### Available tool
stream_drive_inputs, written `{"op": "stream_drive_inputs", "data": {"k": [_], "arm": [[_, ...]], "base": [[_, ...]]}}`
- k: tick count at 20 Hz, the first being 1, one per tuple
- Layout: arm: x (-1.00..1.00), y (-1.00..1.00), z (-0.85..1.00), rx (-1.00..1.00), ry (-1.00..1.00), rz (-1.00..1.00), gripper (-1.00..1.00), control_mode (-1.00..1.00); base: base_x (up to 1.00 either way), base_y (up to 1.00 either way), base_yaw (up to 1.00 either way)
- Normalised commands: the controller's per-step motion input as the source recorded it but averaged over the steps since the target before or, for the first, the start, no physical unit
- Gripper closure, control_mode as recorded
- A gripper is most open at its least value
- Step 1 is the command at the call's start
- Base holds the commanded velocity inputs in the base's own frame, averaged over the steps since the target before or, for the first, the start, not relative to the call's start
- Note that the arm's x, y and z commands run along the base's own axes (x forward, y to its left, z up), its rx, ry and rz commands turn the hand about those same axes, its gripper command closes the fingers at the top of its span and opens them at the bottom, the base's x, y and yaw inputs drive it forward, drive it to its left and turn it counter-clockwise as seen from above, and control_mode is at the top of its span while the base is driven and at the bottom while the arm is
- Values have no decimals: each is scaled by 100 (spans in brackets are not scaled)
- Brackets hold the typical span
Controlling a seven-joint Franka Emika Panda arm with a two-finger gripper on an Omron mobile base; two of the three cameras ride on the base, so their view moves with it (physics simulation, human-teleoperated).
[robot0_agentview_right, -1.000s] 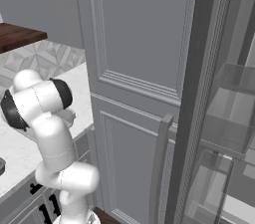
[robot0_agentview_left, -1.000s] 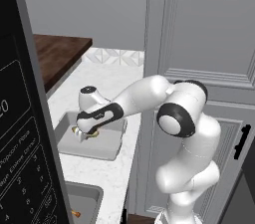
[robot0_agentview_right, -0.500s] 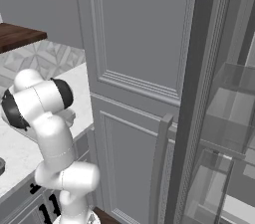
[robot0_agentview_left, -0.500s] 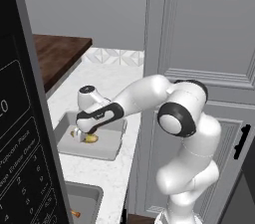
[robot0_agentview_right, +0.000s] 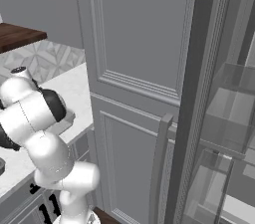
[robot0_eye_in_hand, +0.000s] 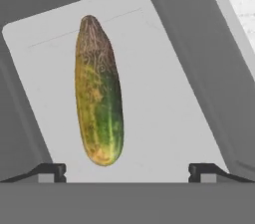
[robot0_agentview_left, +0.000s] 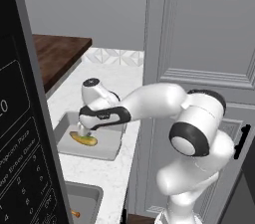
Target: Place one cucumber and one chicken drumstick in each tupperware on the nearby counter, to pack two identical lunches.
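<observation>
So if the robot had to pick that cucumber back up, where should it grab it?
Probably around the middle of the cucumber, coming straight down from above. It lies flat on the floor of the tupperware, clear of the walls, so the open gripper could close across its narrow width, fingers on either long side.
</observation>
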Motion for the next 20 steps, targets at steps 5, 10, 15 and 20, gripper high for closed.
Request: {"op": "stream_drive_inputs", "data": {"k": [5,10,15,20], "arm": [[-47,-46,54,0,-12,-19,-100,-100],[-34,-58,56,0,-6,-23,-100,-100],[-34,-70,57,5,-1,-29,-100,-100],[-77,-63,54,15,-5,-28,-100,-100]], "base": [[0,0,0],[0,0,0],[0,0,0],[0,0,0]]}}
